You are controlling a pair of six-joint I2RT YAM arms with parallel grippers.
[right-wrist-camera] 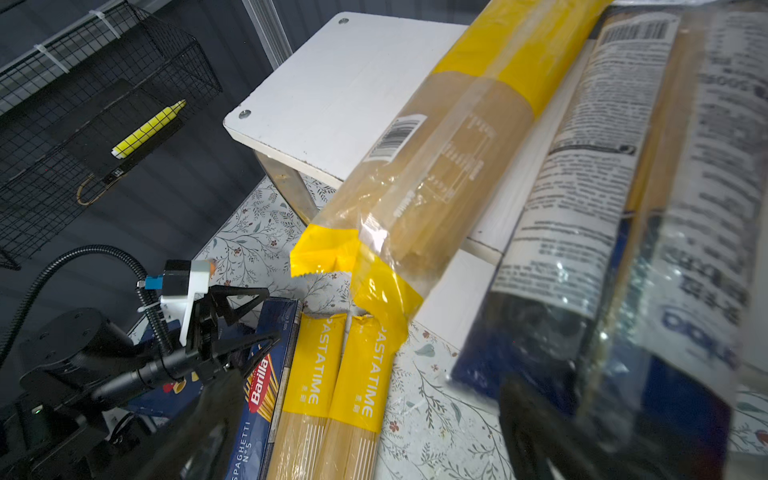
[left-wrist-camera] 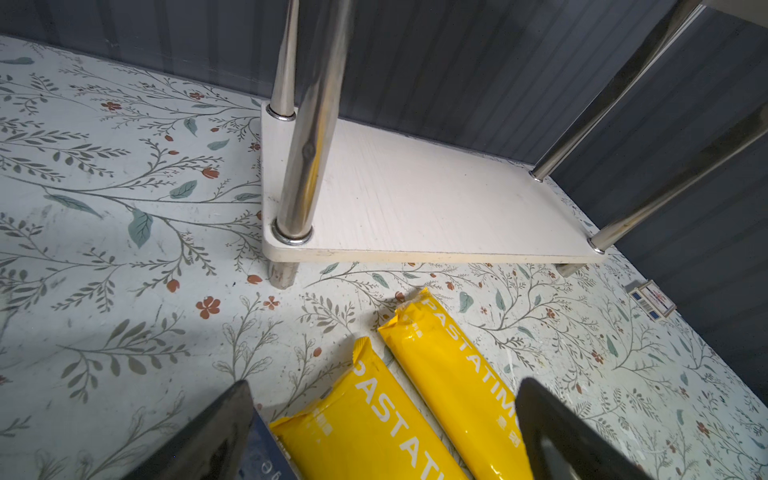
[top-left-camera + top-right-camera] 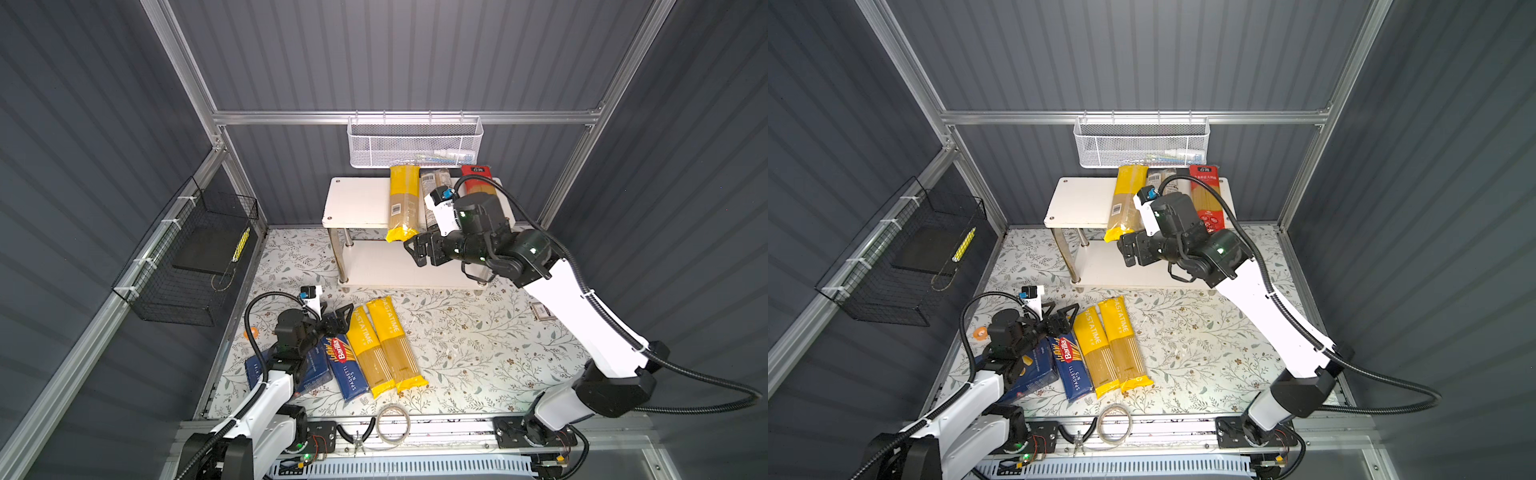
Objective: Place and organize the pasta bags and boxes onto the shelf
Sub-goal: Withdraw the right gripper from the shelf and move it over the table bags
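Observation:
The white shelf (image 3: pixel 353 199) holds three bags on its top board: a yellow one (image 3: pixel 402 199) overhanging the front edge, a clear one with a dark-blue end (image 1: pixel 602 174), and a red one (image 3: pixel 1206 195). My right gripper (image 3: pixel 415 249) hangs open just in front of that edge, beside the clear bag's blue end, holding nothing. On the table lie two yellow PASTATIME bags (image 3: pixel 380 345), the narrow Barilla spaghetti box (image 3: pixel 345 368) and the wide Barilla box (image 3: pixel 1034 370), partly under my left arm. My left gripper (image 3: pixel 336 318) is open above the far ends of the boxes and bags (image 2: pixel 374 415).
A white mesh basket (image 3: pixel 415 141) hangs above the shelf. A black wire basket (image 3: pixel 187 266) with a yellow marker is on the left wall. Tape roll (image 3: pixel 392 424) and pliers (image 3: pixel 357 436) lie at the front rail. A small card (image 3: pixel 543 311) lies at the right. The shelf's lower board (image 2: pixel 415 199) is bare.

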